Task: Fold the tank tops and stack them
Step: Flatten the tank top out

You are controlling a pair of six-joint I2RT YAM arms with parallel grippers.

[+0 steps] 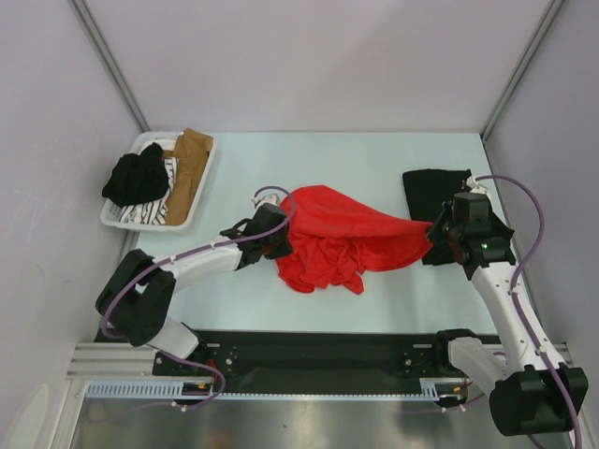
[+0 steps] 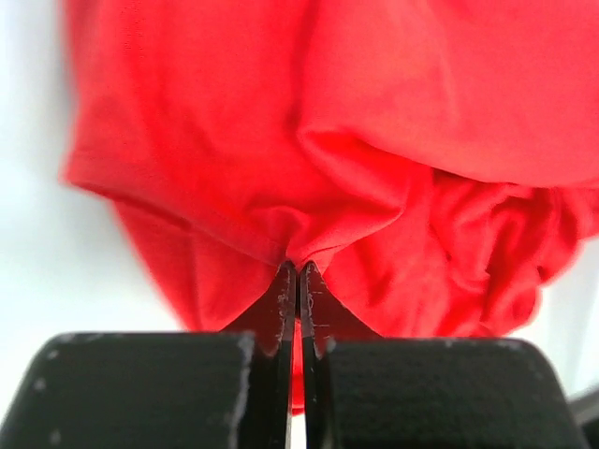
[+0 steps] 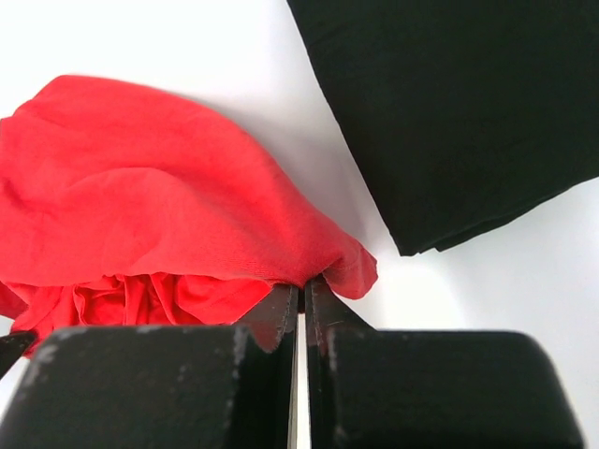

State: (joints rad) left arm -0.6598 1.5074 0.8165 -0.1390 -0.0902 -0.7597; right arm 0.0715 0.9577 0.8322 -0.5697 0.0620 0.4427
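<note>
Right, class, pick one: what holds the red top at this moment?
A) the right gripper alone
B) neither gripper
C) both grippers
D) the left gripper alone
C: the left gripper and the right gripper are each shut on an edge of the red top, as both wrist views show.

Left end effector (image 2: pixel 298 279) pinched shut, right end effector (image 3: pixel 301 288) likewise
</note>
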